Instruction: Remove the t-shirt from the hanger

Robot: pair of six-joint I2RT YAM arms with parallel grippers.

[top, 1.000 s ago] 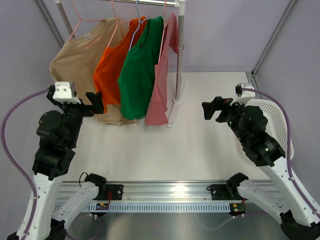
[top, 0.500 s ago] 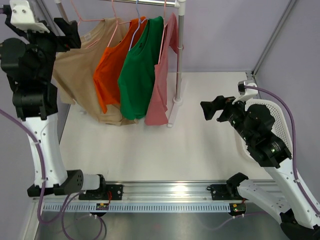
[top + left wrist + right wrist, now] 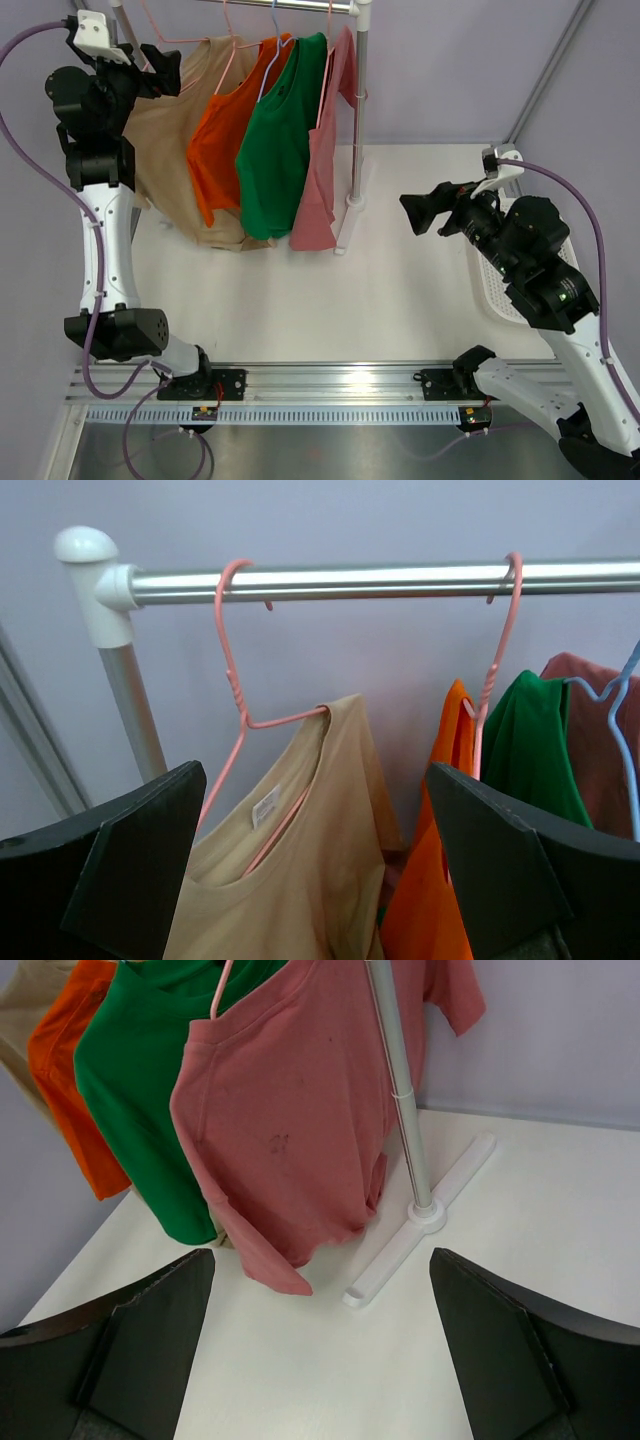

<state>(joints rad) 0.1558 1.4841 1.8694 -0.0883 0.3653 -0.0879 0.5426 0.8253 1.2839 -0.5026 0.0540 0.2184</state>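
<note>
Since one second ago, the left arm has risen from the middle left of the top view to the upper left corner. The right arm has risen a little and turned slightly at the middle right.

Left gripper (image 3: 158, 68): positioned in the upper left of the top view, just beside the shoulder of the beige t-shirt (image 3: 165, 150). In the wrist view the left gripper (image 3: 315, 780) has its fingers wide apart with nothing between them. The shirt collar and the pink hanger (image 3: 235, 680) appear in the gap, further back. Contact with the fabric cannot be told.

Right gripper (image 3: 425, 212): positioned at the middle right of the top view, above the table (image 3: 330, 290) and well apart from the garments. Its fingers are likewise spread and hold nothing. In its wrist view the right gripper (image 3: 320, 1260) faces the pink t-shirt (image 3: 290, 1130) and the rack post (image 3: 398, 1080).

Beige t-shirt: hangs on the pink hanger, which is hooked over the rail (image 3: 350, 580) near its left end.

To the right along the rail, in order:
- orange t-shirt (image 3: 215, 140)
- green t-shirt (image 3: 275, 140)
- pink t-shirt, nearest the post

White basket (image 3: 497, 292): rests at the right edge of the table, partly hidden by the right arm.
</note>
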